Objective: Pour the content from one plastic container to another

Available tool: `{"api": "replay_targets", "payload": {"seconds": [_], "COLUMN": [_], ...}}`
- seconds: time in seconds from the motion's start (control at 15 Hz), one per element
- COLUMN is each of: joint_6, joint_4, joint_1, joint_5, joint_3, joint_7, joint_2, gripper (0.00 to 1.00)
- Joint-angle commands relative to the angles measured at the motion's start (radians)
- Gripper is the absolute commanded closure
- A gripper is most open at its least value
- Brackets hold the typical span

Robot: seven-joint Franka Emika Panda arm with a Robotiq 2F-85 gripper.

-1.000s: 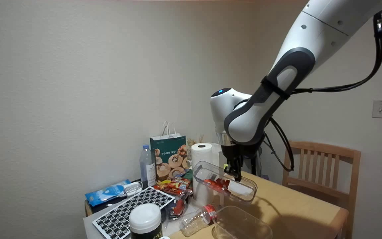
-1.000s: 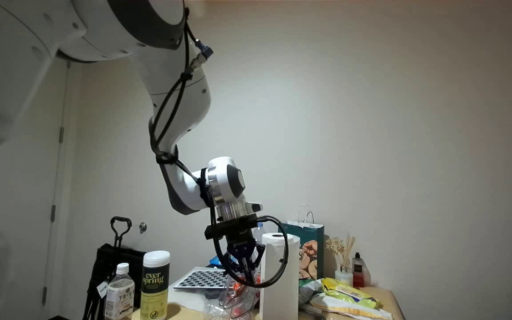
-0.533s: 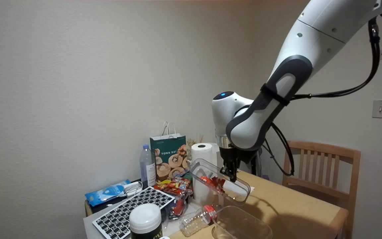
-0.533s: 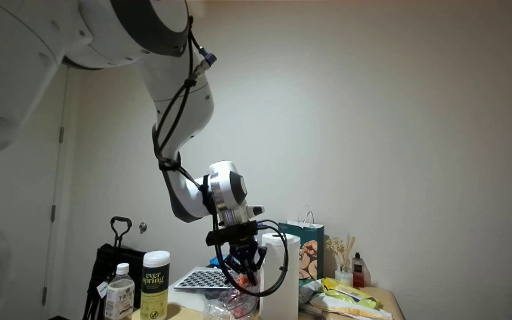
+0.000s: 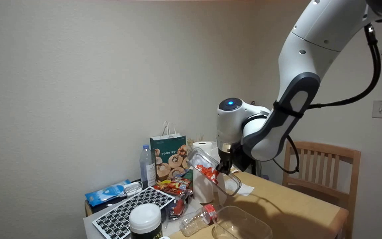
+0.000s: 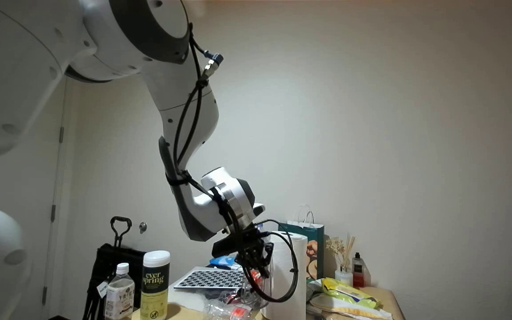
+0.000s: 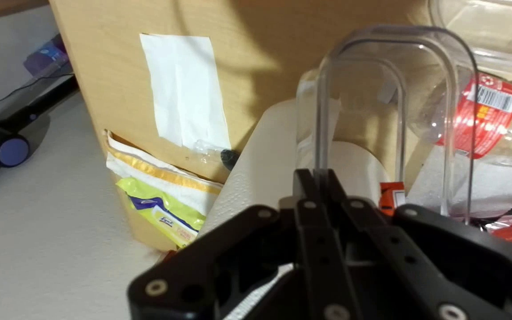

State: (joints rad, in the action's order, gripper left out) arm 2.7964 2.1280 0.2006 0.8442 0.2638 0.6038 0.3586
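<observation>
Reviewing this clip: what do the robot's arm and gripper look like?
The arm is white and rounded, with dark grey panels; a blue light glows on a dark cap. Black straps and black cables run along it. Beside a silvery collar, the gripper is black, with slim fingers and pale screw heads.
</observation>
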Motion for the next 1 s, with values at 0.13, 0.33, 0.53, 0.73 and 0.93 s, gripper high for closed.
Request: {"api": "replay_targets", "payload": {"seconds": [0.13, 0.33, 0.53, 0.73, 0.93], "joint_6": [0.0, 0.006, 0.045, 0.043, 0.02], "joint_4": [0.0, 0.045, 0.106, 0.171, 0.244], "joint_1": [0.005, -0.009, -0.024, -0.028, -0.029], "joint_5": [0.002, -0.02, -0.014, -0.028, -0.08], "joint_3": [0.003, -0.019, -0.03, -0.032, -0.033], "joint_7": [0.002, -0.055, -0.11, -0.156, -0.232], "joint_2": [0.002, -0.053, -0.137, -0.237, -0.343], "gripper": [0.94, 0.95, 0.95, 0.95, 0.95]}}
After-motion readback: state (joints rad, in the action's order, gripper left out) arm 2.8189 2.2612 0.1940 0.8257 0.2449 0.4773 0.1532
